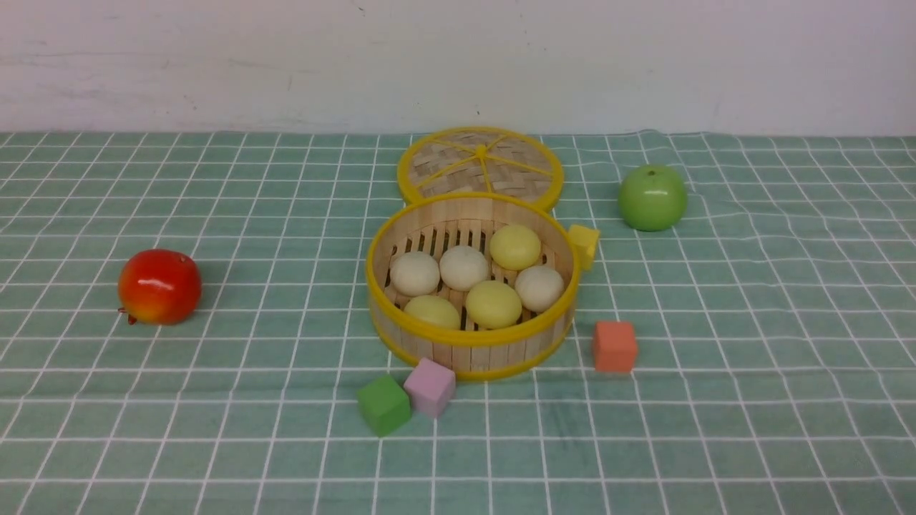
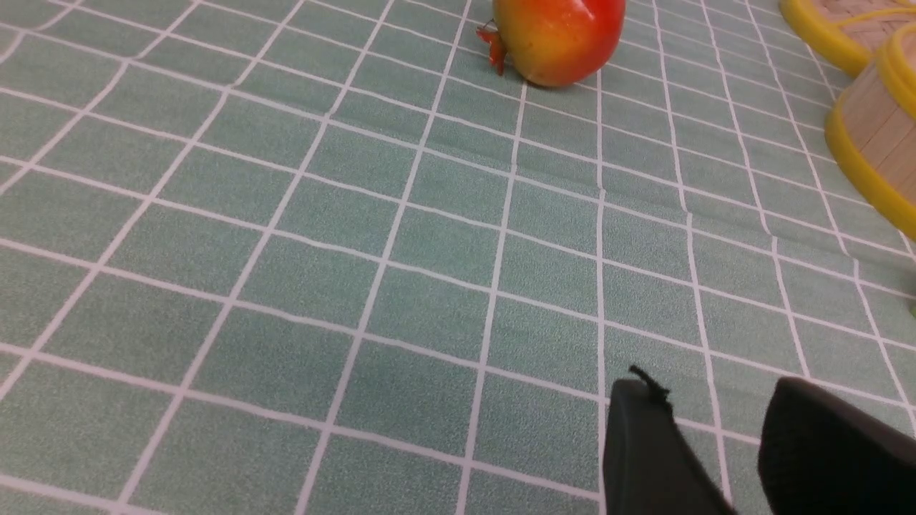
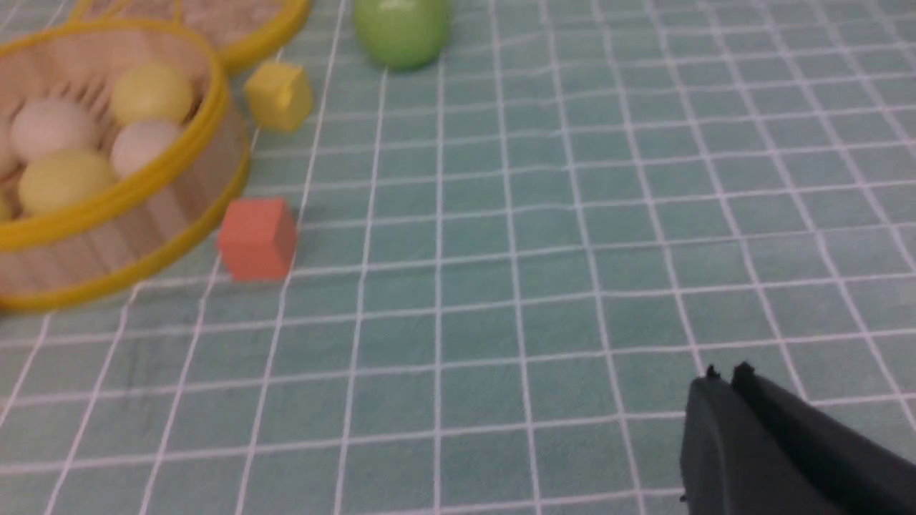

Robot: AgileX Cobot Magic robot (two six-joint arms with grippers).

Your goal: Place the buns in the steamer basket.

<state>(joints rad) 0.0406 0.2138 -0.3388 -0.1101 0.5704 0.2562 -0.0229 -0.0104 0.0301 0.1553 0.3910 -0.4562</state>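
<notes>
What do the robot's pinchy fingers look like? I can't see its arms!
The arms don't show in any view. Only the fingertips do, in the wrist views. The left gripper has two matte black fingers with rounded ends and a small frayed bit on one tip. The right gripper is black too, with little nubs on its flat, wedge-shaped tips. No cables or markings show.

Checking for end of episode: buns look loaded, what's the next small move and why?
Probably none on the buns: hold both arms back, or at most lift the lid onto the steamer basket. All six buns sit inside it, none on the cloth. The left gripper is open and empty, the right gripper shut on nothing, both well clear of the basket.
</notes>
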